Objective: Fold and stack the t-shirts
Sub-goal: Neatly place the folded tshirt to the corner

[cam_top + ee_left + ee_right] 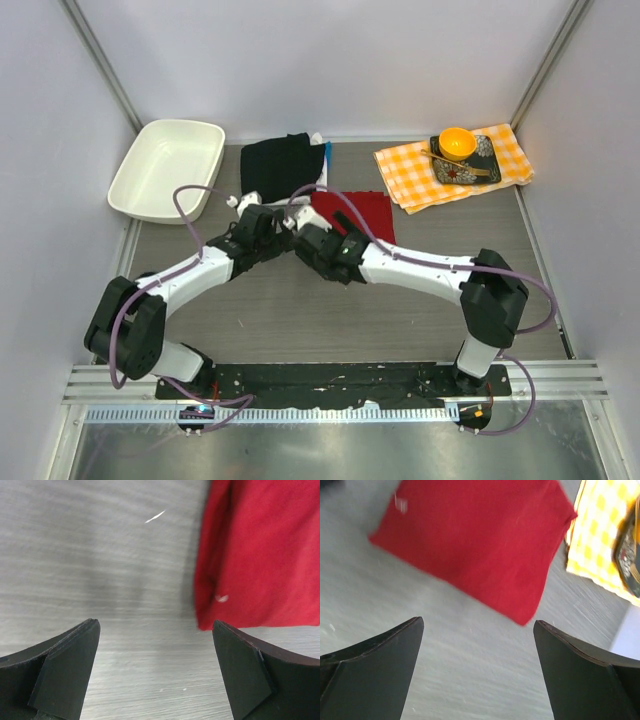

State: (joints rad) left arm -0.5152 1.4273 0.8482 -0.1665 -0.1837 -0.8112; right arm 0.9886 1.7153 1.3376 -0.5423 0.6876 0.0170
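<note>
Grey wood-grain laminate covers the table (300, 320), smooth and faintly streaked, inside pale walls.

The red t-shirt (475, 545) lies on it as a flat, roughly square packet of soft matte knit, with crisp corners and one thick folded edge. It sits just ahead of the right gripper (478, 622), and ahead and to the right of the left gripper (155, 621). Both grippers have their jaws spread wide, with nothing between them and only bare table under the dark, wedge-shaped fingers.

The black t-shirt (283, 165) is a limp, folded dark rectangle further out beyond the left gripper. A sliver of white cloth shows at its far corner, though I cannot tell what it is.

Stacking appears to be the step left, and I judge the main risk to be a pinch that catches only the top layer. In that case the packet would fall open as it rises. The cloth may also slide on the slick top and bunch rather than let a finger get under it. The two wrists are close together, so they could knock each other.

Off to the right of the right gripper, the orange-and-white checked cloth (410, 175) lies near the shirt's edge and could snag. It carries a dark plate (470, 170) and a glossy orange bowl (457, 142). A white, rounded plastic tub (150, 195) stands well to the left of the left gripper.
</note>
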